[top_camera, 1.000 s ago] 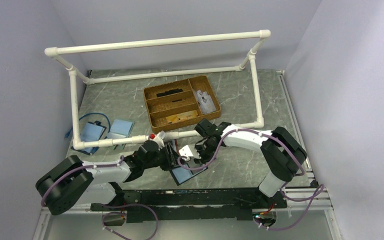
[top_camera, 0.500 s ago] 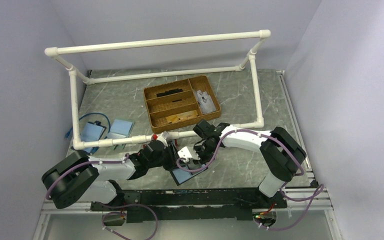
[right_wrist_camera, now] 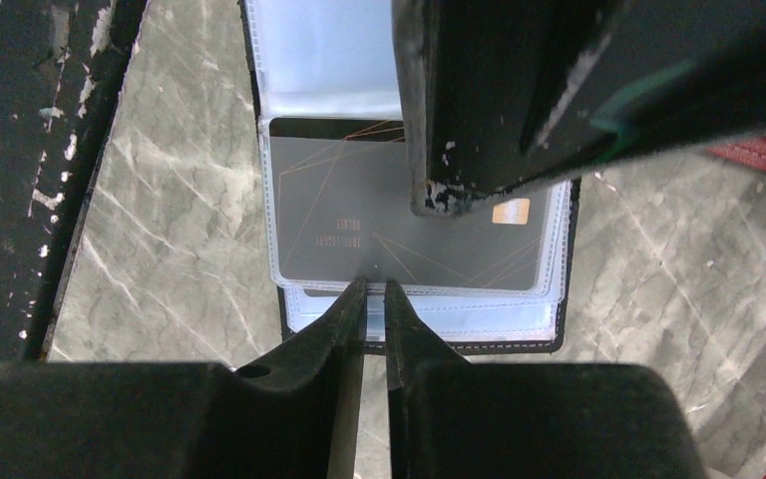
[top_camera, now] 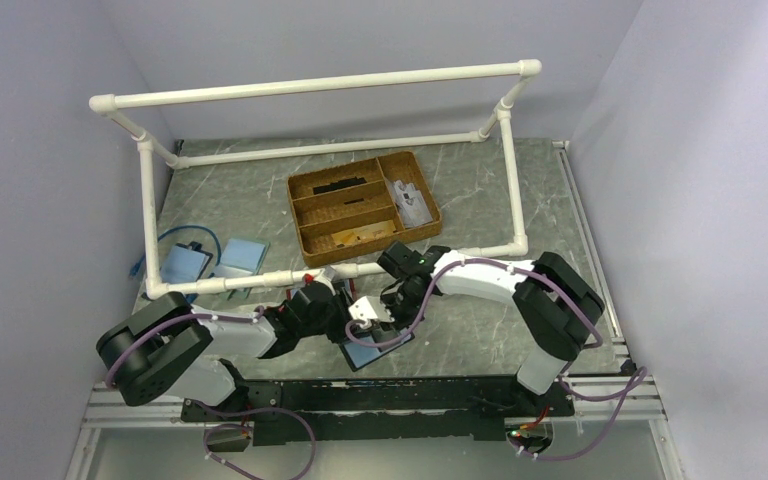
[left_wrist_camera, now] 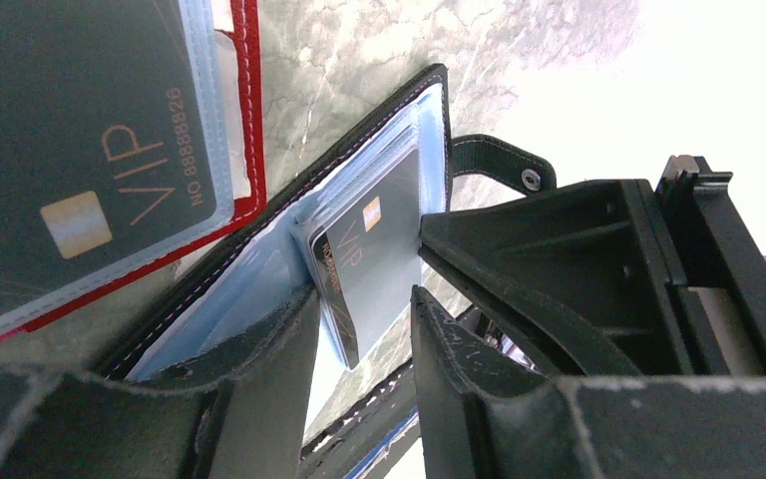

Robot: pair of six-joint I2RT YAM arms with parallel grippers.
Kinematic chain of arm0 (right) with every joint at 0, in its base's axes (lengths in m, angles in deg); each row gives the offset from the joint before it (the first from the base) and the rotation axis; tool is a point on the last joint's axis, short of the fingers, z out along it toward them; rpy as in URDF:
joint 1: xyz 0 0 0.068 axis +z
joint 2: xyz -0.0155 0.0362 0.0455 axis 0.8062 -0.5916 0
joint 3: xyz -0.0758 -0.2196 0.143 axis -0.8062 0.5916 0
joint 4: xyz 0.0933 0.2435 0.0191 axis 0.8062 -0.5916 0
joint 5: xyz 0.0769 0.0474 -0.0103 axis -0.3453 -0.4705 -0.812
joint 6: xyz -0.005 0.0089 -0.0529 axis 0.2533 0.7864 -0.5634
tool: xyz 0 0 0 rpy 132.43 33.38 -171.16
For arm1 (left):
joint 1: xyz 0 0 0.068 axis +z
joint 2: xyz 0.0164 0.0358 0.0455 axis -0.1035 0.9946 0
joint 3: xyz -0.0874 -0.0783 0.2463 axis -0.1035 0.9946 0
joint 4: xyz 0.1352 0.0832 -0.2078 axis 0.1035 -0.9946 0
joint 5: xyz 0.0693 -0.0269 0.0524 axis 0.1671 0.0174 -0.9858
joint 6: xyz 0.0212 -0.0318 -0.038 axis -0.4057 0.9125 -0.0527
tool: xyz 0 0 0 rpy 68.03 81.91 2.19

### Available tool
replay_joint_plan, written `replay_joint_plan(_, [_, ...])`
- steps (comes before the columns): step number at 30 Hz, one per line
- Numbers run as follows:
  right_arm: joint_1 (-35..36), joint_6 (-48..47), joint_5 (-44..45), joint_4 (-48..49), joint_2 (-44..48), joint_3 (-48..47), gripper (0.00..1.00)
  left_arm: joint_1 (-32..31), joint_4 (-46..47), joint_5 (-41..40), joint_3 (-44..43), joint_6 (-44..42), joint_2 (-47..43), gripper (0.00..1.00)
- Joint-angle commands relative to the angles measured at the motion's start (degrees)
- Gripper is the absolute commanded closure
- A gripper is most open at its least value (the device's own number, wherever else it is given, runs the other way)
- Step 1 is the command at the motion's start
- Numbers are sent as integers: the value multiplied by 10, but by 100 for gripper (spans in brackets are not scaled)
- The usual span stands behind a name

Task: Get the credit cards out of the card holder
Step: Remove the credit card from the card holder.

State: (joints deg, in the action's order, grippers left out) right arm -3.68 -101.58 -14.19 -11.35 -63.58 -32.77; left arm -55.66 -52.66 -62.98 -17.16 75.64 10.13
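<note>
Surface (top_camera: 480,200): black card holder (right_wrist_camera: 309,50) lying open near front edge, between my arms. Dark card (right_wrist_camera: 339,220) not out yet, sitting in clear sleeve. Left claw (left_wrist_camera: 361,296) half spread, straddling holder corner. Right claw (right_wrist_camera: 376,289) nearly pressed together at card edge; I can't confirm pinch. Extraction all ahead.

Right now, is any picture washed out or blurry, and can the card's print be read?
Left wrist view: the top right is blown out white and the left pincer up close is soft, yet VIP reads on the dark card in the black holder. Right wrist view: even light, its print faint. Top view: even light, no hard shadows, card too small to read.
</note>
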Motion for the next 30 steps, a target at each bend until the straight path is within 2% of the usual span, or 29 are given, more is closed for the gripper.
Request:
replay_joint_plan(1, [36,12,-33,-15,-41,-8,87,-3,11,-19,5,10,5,57])
replay_joint_plan(5, [38,33,-59,-28,-48,-29,87,-2,-3,-33,16,13,-8,67])
replay_joint_plan(9, [35,48,-41,-27,-51,-36,87,-3,-10,-48,28,5,-23,80])
replay_joint_plan(13, [30,49,-44,-35,-53,-41,87,-2,-7,-57,35,-14,-31,100])
replay_joint_plan(20, [14,53,-41,-43,-50,-48,85,-1,6,-64,57,-49,-57,100])
replay_joint_plan(30, [-8,65,-42,-40,-47,-49,84,12,-29,-49,72,-83,-123,100])
